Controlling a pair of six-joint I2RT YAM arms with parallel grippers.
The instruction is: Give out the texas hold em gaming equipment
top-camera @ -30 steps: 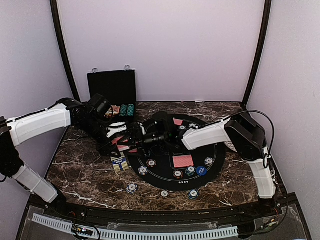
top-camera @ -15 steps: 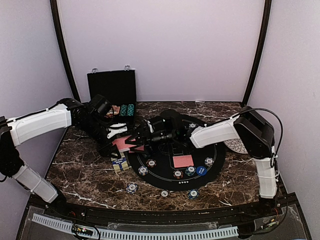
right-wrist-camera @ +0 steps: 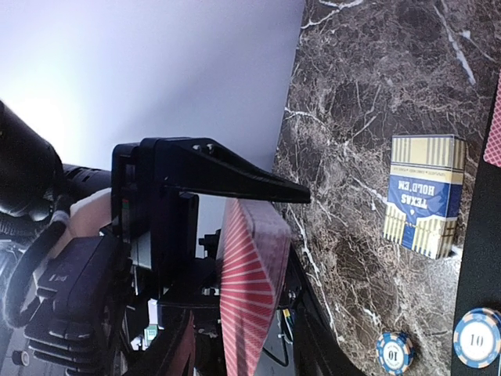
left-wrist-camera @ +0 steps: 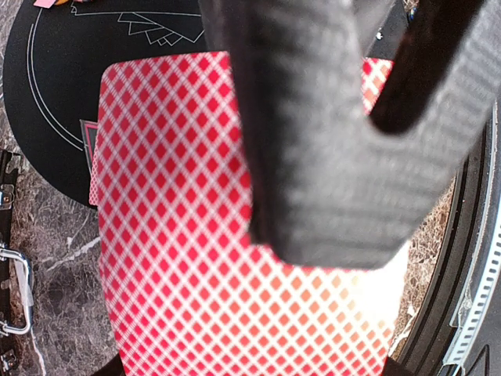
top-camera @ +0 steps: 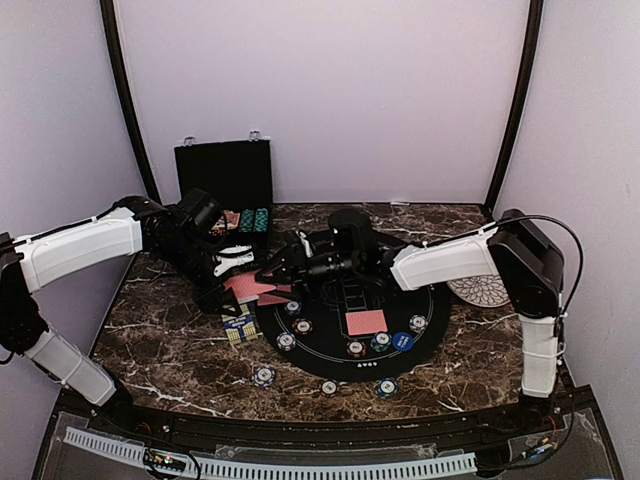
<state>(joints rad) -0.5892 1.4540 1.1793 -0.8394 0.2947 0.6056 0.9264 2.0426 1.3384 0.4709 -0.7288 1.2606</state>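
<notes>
**Both arms meet at the left edge of the mat, with the deck clamped in the left gripper.**

The left arm (top-camera: 80, 250) reaches in from the left with its forearm about level and its wrist bent down. The right arm (top-camera: 440, 265) stretches leftward across the round black mat (top-camera: 440, 300), and the right gripper (top-camera: 272, 272) sits just beside the left gripper (top-camera: 232, 285). The left gripper is clenched on a deck of red-backed cards (top-camera: 252, 288) at the mat's far-left edge. The deck is a thick stack with a red diamond lattice on its back and rounded corners. I cannot tell whether the right gripper's fingers are spread or closed. A cream and blue box (top-camera: 238, 326) lies on the marble table (top-camera: 170, 340) just near of the deck. A single card (top-camera: 365, 322) lies face down on the near part of the mat. Striped chips (top-camera: 286, 341) and a blue disc (top-camera: 402, 341) dot the mat around that card. Three loose chips (top-camera: 264, 376) sit on the table nearer still.
</notes>
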